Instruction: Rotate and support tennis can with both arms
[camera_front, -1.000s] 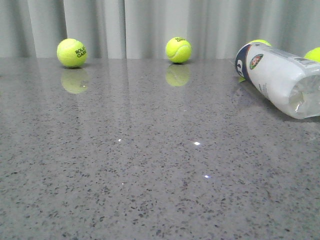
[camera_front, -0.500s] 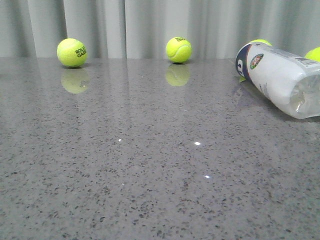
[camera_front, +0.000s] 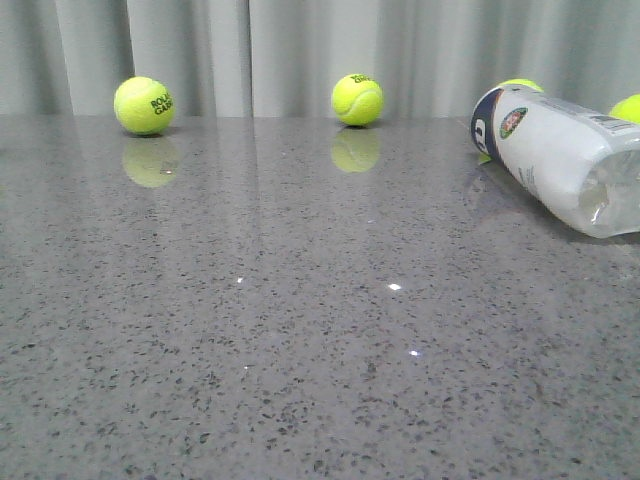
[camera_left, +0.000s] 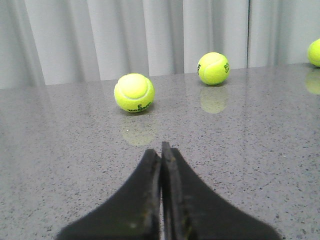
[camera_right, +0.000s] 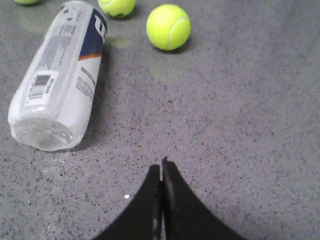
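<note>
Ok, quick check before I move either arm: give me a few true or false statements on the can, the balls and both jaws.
1. The tennis can stands upright. False: it lies on its side on the table.
2. The left gripper has its jaws shut and empty. True.
3. The right gripper grips the can. False: shut, empty, apart from it.
4. A tennis ball lies beside the can's navy end. True.
</note>
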